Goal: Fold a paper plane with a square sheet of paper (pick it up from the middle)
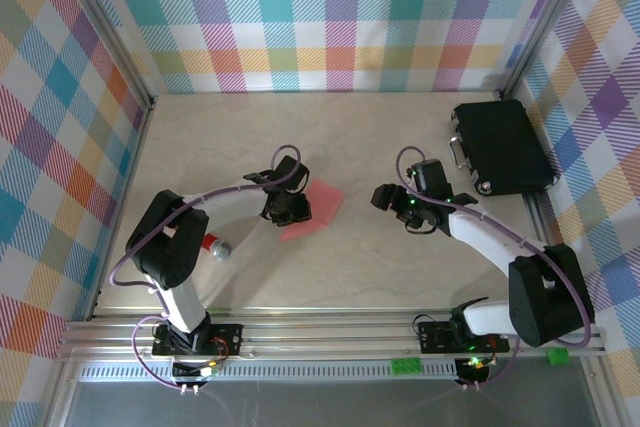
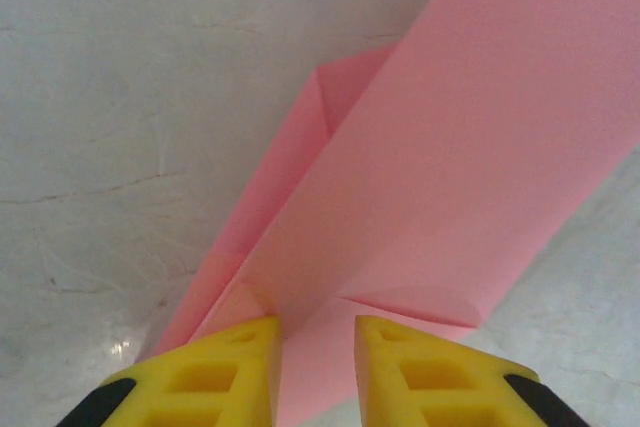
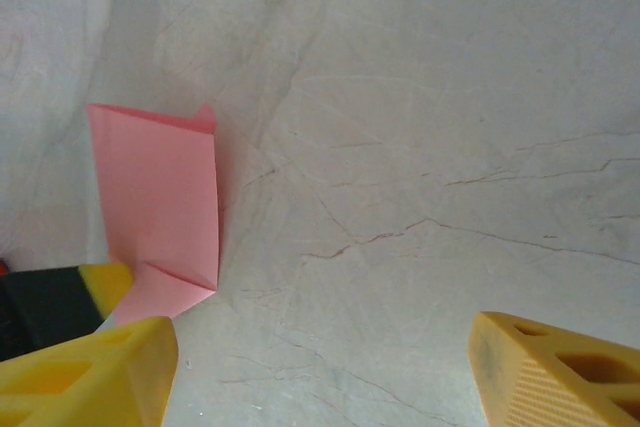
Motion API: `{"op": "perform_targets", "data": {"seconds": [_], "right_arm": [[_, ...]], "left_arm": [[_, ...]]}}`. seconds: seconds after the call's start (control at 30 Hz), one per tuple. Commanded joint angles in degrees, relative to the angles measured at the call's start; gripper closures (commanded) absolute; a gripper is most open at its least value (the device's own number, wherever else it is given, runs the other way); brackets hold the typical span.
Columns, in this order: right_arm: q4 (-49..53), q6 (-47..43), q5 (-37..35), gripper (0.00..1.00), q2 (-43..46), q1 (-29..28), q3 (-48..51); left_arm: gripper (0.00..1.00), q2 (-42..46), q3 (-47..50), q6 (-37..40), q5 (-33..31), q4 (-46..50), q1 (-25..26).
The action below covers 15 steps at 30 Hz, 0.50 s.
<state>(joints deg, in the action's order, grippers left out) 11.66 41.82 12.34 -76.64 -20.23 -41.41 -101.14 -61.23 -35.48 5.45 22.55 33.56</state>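
The salmon-pink sheet of paper (image 1: pixel 314 209) lies partly folded on the table left of centre, with raised flaps and creases. In the left wrist view the paper (image 2: pixel 450 147) runs up from between the yellow fingers (image 2: pixel 235 367). My left gripper (image 1: pixel 287 207) sits at the paper's near-left end. Its jaws stand a narrow gap apart with a paper layer between them (image 2: pixel 318 337), the left finger touching a fold. My right gripper (image 1: pixel 384 196) hovers wide open to the right of the paper (image 3: pixel 160 197), with bare table between its fingers (image 3: pixel 320 347).
A black case (image 1: pixel 500 145) lies at the back right by the wall. A small red object with a silver tip (image 1: pixel 214 246) rests beside the left arm. Checked walls enclose the marble-patterned table (image 1: pixel 360 277) on three sides.
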Motion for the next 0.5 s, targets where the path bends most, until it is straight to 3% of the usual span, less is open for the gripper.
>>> {"op": "perform_targets", "data": {"seconds": [0.0, 0.2, 0.47], "right_arm": [[-1.7, 2.07, 3.96, 0.24, -1.6, -0.27, -1.51], [-2.94, 9.38, 3.94, 0.33, -3.43, -2.79, -0.84], [-6.04, 18.53, 2.25, 0.39, -4.57, -8.15, -0.04]], "left_arm": [[0.76, -1.24, -0.22, -1.8, -0.36, -1.96, -1.38], [0.75, -1.32, 4.36, -6.16, 3.15, -6.11, -2.18], [0.78, -0.6, 14.25, -15.83, 11.88, -18.94, -1.05]]}}
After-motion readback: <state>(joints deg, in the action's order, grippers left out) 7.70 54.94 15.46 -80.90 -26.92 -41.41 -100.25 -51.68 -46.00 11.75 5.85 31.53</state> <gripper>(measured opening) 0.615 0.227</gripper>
